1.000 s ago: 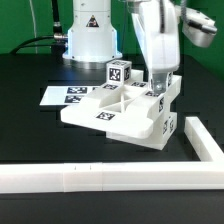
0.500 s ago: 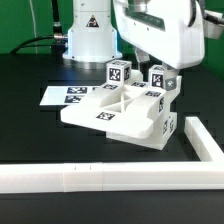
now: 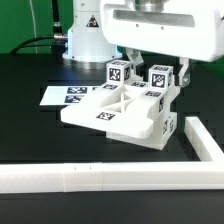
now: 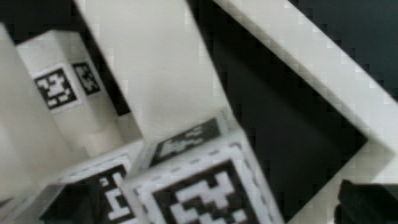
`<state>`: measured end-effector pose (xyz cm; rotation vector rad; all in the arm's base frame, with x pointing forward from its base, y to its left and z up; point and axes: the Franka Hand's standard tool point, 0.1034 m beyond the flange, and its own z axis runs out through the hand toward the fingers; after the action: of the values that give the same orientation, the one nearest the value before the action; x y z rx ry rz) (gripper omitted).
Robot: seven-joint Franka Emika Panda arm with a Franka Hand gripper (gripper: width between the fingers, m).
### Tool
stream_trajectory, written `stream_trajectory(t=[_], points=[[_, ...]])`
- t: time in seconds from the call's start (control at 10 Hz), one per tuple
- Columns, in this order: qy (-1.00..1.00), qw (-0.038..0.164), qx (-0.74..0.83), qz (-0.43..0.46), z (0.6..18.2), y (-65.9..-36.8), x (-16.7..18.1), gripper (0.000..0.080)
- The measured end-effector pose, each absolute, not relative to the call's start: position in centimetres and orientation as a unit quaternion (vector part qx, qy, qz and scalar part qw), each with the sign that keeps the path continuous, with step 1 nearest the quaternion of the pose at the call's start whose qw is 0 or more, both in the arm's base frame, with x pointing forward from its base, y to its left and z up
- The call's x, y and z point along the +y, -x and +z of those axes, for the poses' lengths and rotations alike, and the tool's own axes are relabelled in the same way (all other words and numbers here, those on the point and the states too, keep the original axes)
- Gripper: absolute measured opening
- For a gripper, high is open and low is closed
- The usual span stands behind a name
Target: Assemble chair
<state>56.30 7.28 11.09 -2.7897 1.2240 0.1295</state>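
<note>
Hand (image 3: 153, 60): jaws wide apart, holding nothing (fingertips hidden behind chair (image 3: 122, 108)).
Surroundings: marker board (image 3: 62, 96) behind; L-shaped rail (image 3: 110, 177) in front.

Bright, even overhead light in the exterior view. Glossy white chair (image 3: 122, 110) near blown out on its upper faces, soft short shadows under its edges on the black table (image 3: 30, 135). Faint sheen on the L-shaped rail (image 3: 100, 178) in front of the chair. Low resolution, mild softness throughout. Wrist view dimmer, tilted, tags (image 4: 196, 195) close up and blurred, possibly motion blur; dark gaps beside the chair parts lose all detail.
</note>
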Motion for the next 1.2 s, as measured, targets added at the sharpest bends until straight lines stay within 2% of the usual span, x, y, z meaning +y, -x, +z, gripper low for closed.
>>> stream_trajectory(t=[0.3, 0.4, 0.5, 0.6, 0.7, 1.0, 1.2], points=[[0.946, 0.044, 0.319, 0.039, 11.01, -56.16, 7.56, 0.0649], [0.956, 0.045, 0.286, 0.037, 11.01, -56.17, 7.5, 0.0563], [0.956, 0.045, 0.287, 0.037, 11.03, -56.21, 7.41, 0.0427], [0.956, 0.045, 0.288, 0.037, 11.02, -56.21, 7.38, 0.0427], [0.956, 0.045, 0.288, 0.037, 11.02, -56.21, 7.37, 0.0285], [0.951, 0.045, 0.304, 0.038, 11.02, -56.21, 7.35, 0.0285], [0.928, 0.043, 0.369, 0.041, 11.04, -56.23, 7.39, 0.0285]])
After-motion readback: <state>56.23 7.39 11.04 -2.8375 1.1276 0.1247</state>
